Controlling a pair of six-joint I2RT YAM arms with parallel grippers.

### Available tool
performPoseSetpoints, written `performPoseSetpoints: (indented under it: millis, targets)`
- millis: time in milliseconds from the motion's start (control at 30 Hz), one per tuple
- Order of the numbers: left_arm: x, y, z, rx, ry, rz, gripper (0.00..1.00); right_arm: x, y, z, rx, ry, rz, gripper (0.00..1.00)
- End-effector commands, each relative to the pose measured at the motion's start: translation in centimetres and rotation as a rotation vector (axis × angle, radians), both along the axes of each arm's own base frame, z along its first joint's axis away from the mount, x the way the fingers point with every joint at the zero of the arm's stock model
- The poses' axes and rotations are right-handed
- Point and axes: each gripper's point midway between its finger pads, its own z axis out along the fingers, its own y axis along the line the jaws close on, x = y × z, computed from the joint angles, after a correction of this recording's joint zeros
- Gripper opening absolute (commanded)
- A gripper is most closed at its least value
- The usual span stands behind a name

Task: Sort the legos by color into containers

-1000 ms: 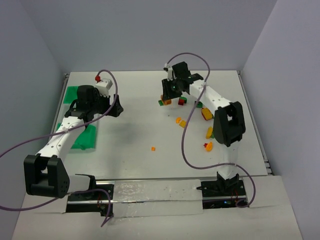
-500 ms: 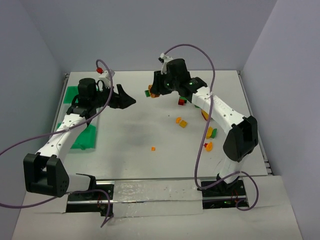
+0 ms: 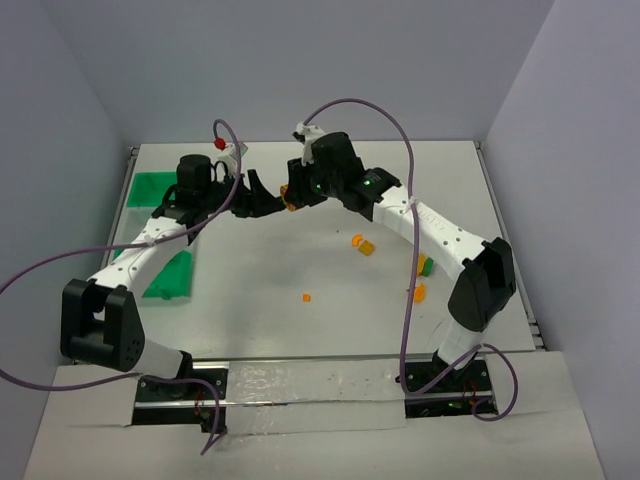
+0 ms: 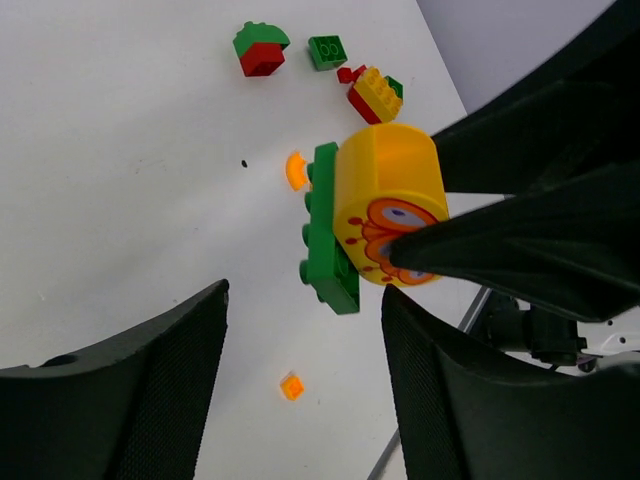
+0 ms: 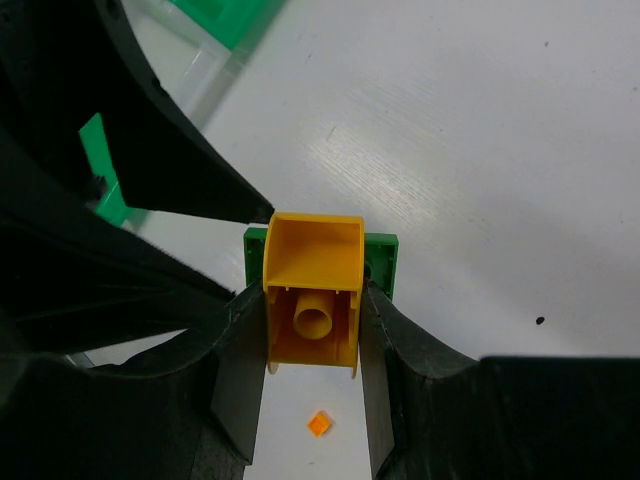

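My right gripper (image 5: 312, 330) is shut on an orange-yellow lego brick (image 5: 312, 285) that is stuck to a green lego plate (image 5: 381, 262). It holds them above the table's far middle (image 3: 291, 197). My left gripper (image 4: 303, 335) is open and empty. Its tips sit just short of that brick (image 4: 385, 215), one on each side, not touching it. In the top view the left gripper (image 3: 261, 199) faces the right one. The green containers (image 3: 150, 188) lie at the far left. The left arm covers most of the whitish one.
Loose legos lie right of centre: a red-and-green brick (image 4: 262, 50), a green brick (image 4: 328, 50), a red-and-yellow one (image 4: 375, 93), orange bricks (image 3: 362, 243), a tiny orange piece (image 3: 306, 297), and more near the right arm (image 3: 420, 280). Purple cables arch over both arms.
My right gripper has carried the orange-yellow brick left, away from the lego pile. My left gripper has swung right from the containers to meet it.
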Motion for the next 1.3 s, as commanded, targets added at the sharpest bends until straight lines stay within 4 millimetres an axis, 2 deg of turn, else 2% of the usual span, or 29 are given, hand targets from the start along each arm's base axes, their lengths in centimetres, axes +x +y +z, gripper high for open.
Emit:
performPoseSetpoints:
  millis: [0,267,433,533,600,700,767,833,933,1000,1067,1100,1233,1267]
  targets:
    - [0.8,-1.1,2.9,-0.061,-0.053,-0.033,0.62,-0.6,-0.1,4.0,0.058,-0.097,0.004,0.00]
    - [0.2,-1.6,3.0,-0.094,-0.045,-0.075,0.37,-1.0,0.2,3.9,0.052,-0.098,0.017,0.00]
    - [-0.1,-1.8,3.0,-0.112,-0.036,-0.095,0.28,-0.8,0.5,3.1,0.033,-0.095,0.015,0.00]
    - [0.0,-1.9,2.8,-0.116,-0.020,-0.097,0.14,-0.6,0.5,3.0,0.025,-0.098,0.010,0.00]
    - [-0.1,-2.0,2.4,-0.119,0.000,-0.099,0.00,-0.4,0.5,2.8,0.018,-0.099,0.006,0.00]
    - [0.1,-1.8,1.9,-0.110,0.012,-0.085,0.00,-0.3,0.5,2.9,0.014,-0.103,0.002,0.00]
    - [0.7,-1.1,0.7,-0.059,0.027,-0.030,0.00,-0.3,0.3,3.3,0.014,-0.114,-0.008,0.00]
    - [2.0,0.9,-0.7,0.042,0.006,0.052,0.00,-0.2,-0.3,4.1,0.011,-0.138,-0.019,0.00]
    - [4.5,5.3,-2.2,0.173,0.019,0.202,0.00,0.0,-1.5,5.1,0.012,-0.164,-0.042,0.00]
    - [7.4,10.1,-2.7,0.302,-0.001,0.350,0.00,0.3,-2.5,5.3,0.006,-0.179,-0.061,0.00]
    - [9.1,14.8,-3.9,0.418,0.024,0.472,0.00,0.6,-3.3,5.0,-0.003,-0.181,-0.076,0.00]
    - [10.4,17.6,-3.4,0.467,0.018,0.537,0.00,0.7,-3.6,4.8,-0.008,-0.178,-0.082,0.00]
    - [12.7,24.9,-3.8,0.585,0.046,0.644,0.00,1.1,-4.3,3.7,-0.020,-0.158,-0.091,0.00]
    - [13.2,26.2,-3.8,0.590,0.058,0.668,0.00,1.2,-4.4,3.6,-0.023,-0.158,-0.092,0.00]
